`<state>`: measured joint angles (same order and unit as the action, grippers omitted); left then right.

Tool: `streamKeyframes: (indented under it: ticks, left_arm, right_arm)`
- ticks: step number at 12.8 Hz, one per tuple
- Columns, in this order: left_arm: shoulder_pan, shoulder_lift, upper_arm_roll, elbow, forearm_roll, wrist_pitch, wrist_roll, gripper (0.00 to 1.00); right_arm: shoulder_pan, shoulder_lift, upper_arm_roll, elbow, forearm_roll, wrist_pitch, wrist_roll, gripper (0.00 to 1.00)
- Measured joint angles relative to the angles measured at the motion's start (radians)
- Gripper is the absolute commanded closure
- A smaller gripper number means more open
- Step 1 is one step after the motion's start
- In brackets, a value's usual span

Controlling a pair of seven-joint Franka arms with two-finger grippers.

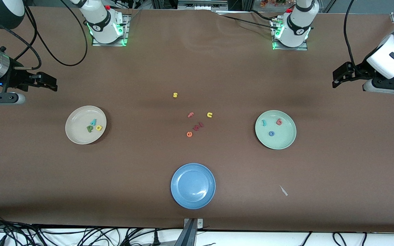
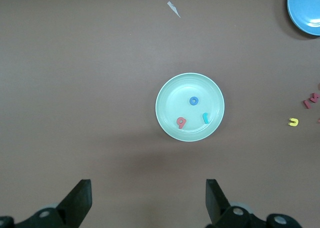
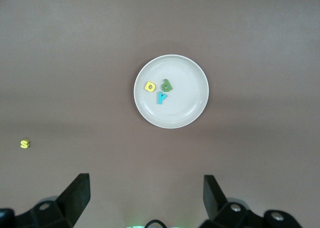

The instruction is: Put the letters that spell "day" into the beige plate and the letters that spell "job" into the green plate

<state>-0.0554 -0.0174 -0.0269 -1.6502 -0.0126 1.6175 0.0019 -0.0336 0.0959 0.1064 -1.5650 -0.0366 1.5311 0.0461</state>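
The beige plate (image 1: 77, 132) lies toward the right arm's end of the table and holds a green d (image 1: 99, 128), a yellow a (image 1: 90, 128) and a teal y (image 1: 94, 121). The green plate (image 1: 285, 138) lies toward the left arm's end with a teal j (image 1: 264, 122), a salmon-red b (image 1: 279, 121) and a blue o (image 1: 271, 133) in it. My left gripper (image 1: 340, 77) hangs open and empty over bare table at its own end, apart from the green plate (image 2: 172, 95). My right gripper (image 1: 48, 82) hangs open and empty at its end, apart from the beige plate (image 3: 186, 105).
A blue plate (image 1: 193, 186) sits near the front edge. Loose letters lie mid-table: a yellow s (image 1: 175, 95), a salmon f (image 1: 190, 114), a yellow u (image 1: 209, 114), an orange e (image 1: 189, 134) and dark red pieces (image 1: 198, 126). A white scrap (image 1: 283, 190) lies nearer the camera than the green plate.
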Motion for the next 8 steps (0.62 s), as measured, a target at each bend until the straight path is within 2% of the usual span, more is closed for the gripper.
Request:
streamKeyframes:
  ticks: [3, 6, 8]
  left_arm:
    - [0.003, 0.011, 0.003, 0.000, 0.001, 0.002, 0.000, 0.00]
    - [0.003, 0.014, 0.004, 0.001, 0.002, 0.003, 0.000, 0.00]
    - [0.002, 0.014, 0.002, 0.002, 0.002, 0.003, 0.000, 0.00]
  right_arm:
    - [-0.001, -0.004, -0.021, 0.000, 0.015, -0.027, 0.000, 0.00]
    - [-0.005, -0.005, -0.083, 0.006, 0.074, -0.049, -0.001, 0.00]
    - [-0.003, -0.005, -0.087, 0.015, 0.071, -0.057, -0.011, 0.00]
